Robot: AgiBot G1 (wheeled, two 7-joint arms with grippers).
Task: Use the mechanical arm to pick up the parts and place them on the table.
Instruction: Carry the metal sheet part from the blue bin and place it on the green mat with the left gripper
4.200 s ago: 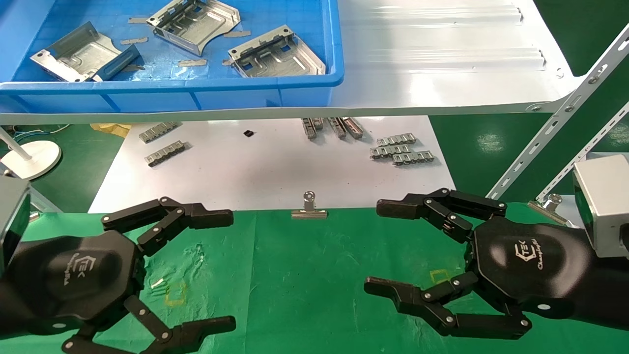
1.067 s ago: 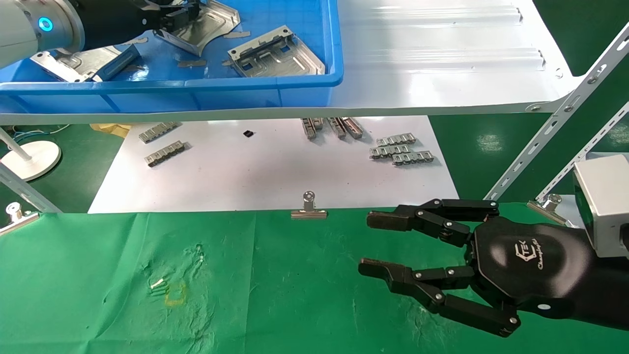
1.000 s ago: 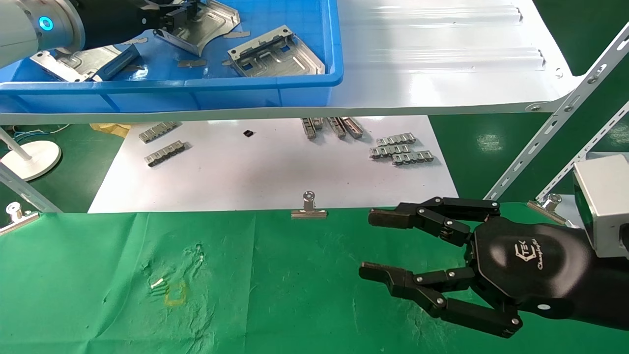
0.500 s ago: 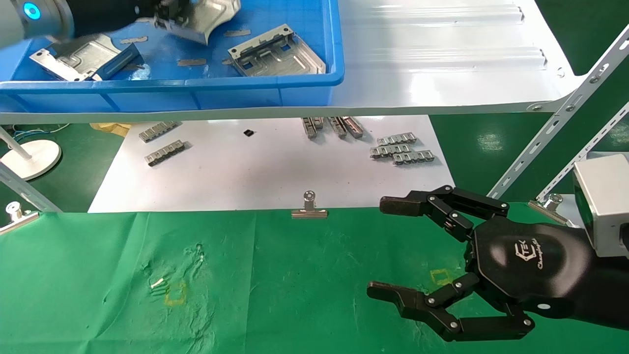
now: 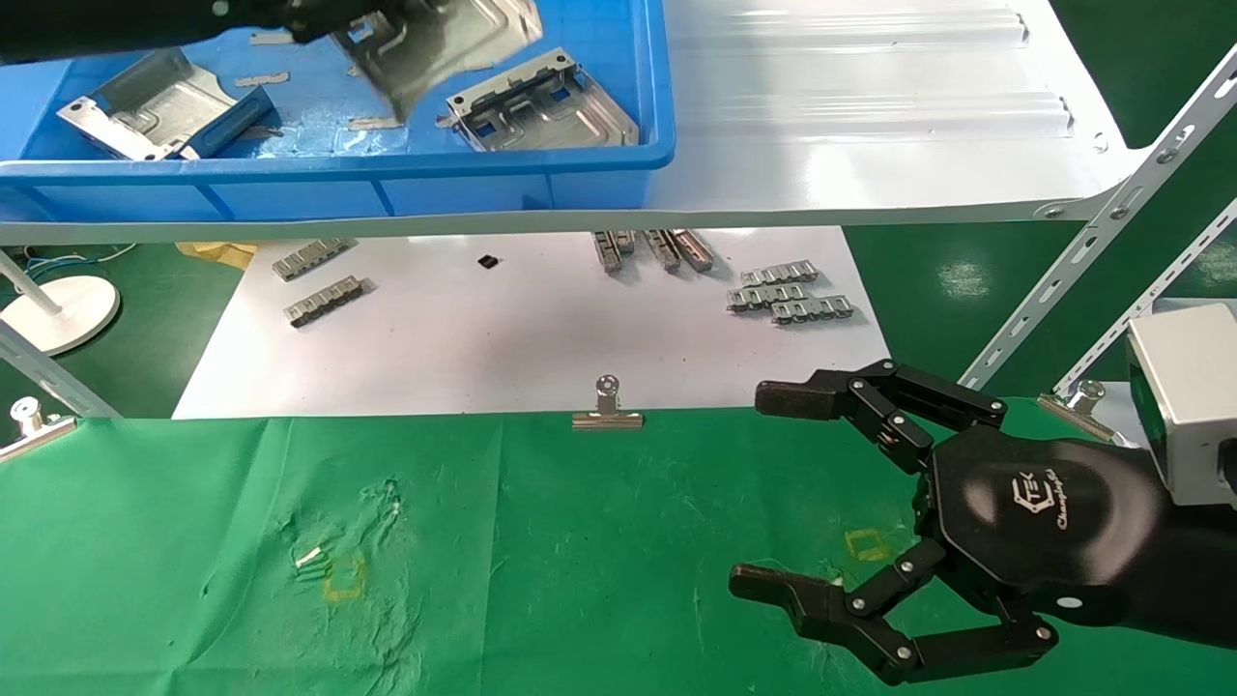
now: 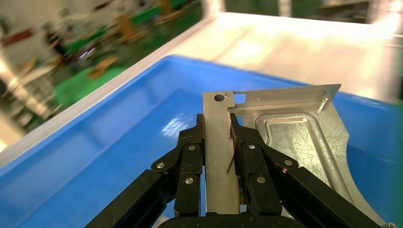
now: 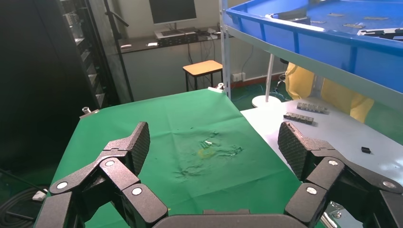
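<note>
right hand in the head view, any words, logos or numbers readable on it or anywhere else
"TEK", white, beside an angular logo mark on the back of the right hand, which hovers open over the green table.
A line of white script just under "TEK": too small to read.
No text is readable on the left hand, the part it grips, the blue bin, or the monitor in the right wrist view.

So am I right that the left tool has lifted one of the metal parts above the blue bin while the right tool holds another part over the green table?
Not quite. The left tool does grip a part above the blue bin, but the right tool is open and holds nothing over the green table, as the head and right wrist views show.
</note>
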